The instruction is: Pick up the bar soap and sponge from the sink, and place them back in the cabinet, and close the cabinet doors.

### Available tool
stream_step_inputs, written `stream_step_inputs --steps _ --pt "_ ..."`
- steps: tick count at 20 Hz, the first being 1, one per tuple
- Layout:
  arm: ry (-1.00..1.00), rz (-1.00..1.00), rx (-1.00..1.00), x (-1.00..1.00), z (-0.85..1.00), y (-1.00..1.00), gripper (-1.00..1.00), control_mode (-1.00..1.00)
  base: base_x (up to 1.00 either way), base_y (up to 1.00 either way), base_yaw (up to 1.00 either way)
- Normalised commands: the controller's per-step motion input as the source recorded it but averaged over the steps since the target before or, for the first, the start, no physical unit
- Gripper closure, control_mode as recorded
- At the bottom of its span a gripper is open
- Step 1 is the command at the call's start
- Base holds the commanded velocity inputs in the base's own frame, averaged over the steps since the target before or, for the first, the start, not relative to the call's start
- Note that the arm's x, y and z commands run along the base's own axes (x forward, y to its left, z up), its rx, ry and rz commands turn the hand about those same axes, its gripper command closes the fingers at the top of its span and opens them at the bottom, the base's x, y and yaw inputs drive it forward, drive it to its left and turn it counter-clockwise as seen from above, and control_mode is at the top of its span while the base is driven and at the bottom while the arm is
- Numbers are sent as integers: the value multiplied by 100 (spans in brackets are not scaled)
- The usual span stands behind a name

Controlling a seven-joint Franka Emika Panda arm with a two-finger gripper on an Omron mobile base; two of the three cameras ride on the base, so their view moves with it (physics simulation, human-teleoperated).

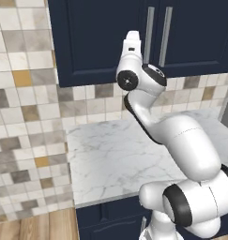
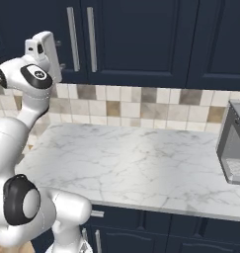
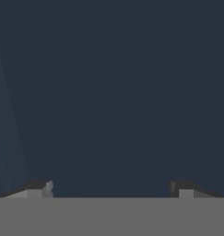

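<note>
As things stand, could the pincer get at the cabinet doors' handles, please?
Probably yes: the pincer, open, is raised right before the closed cabinet doors, near the handles, with nothing between.

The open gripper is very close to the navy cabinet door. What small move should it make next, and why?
Probably draw the hand straight back a little. Both cabinet doors look shut and flush. The gripper is open with nothing between its fingertips, and the hand view has the navy panel right in front of it, so pushing on the panel seems to gain nothing.
</note>
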Motion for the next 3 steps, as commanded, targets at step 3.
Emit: stream_step_inputs --steps 3 --pt "0 0 0 0 0 0 -100 -100 0 0 0"
